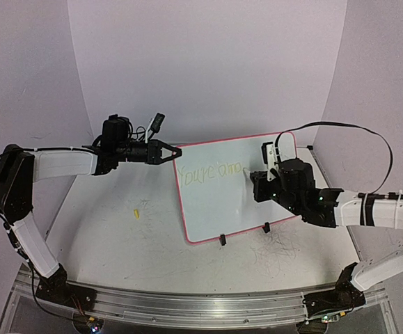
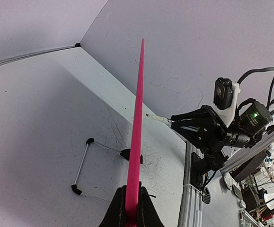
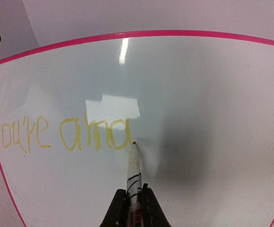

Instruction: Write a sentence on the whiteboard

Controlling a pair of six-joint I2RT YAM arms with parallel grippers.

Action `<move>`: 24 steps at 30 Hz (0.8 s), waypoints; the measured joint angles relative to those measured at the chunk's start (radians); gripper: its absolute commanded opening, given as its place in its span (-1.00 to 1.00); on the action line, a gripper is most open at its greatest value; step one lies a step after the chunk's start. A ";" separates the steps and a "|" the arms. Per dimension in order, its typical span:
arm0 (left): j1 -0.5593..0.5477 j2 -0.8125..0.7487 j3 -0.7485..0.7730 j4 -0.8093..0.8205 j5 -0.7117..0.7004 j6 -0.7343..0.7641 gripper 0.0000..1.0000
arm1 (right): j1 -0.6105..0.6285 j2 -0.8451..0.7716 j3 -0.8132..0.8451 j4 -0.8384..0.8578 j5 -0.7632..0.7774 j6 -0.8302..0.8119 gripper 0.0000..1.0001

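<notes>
The whiteboard (image 3: 207, 104) gleams glossy and smooth, catching a bright reflection. The table (image 1: 111, 236) looks matt white and scuffed; the rail (image 1: 187, 305) is ribbed bare metal.

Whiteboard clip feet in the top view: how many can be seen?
2. Both sit on the near edge of the whiteboard: the left clip foot by the near-left corner, the right clip foot further along that edge. The right arm covers part of the board, so more could be hidden.
</notes>
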 measured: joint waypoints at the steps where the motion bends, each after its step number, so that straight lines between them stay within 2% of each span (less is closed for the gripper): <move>1: 0.000 0.000 0.000 0.000 0.000 0.000 -1.00 | -0.001 -0.005 0.002 0.000 0.001 -0.001 -1.00; 24: 0.000 -0.001 0.000 0.000 0.000 0.000 -1.00 | -0.028 0.049 0.041 0.048 0.016 -0.009 -1.00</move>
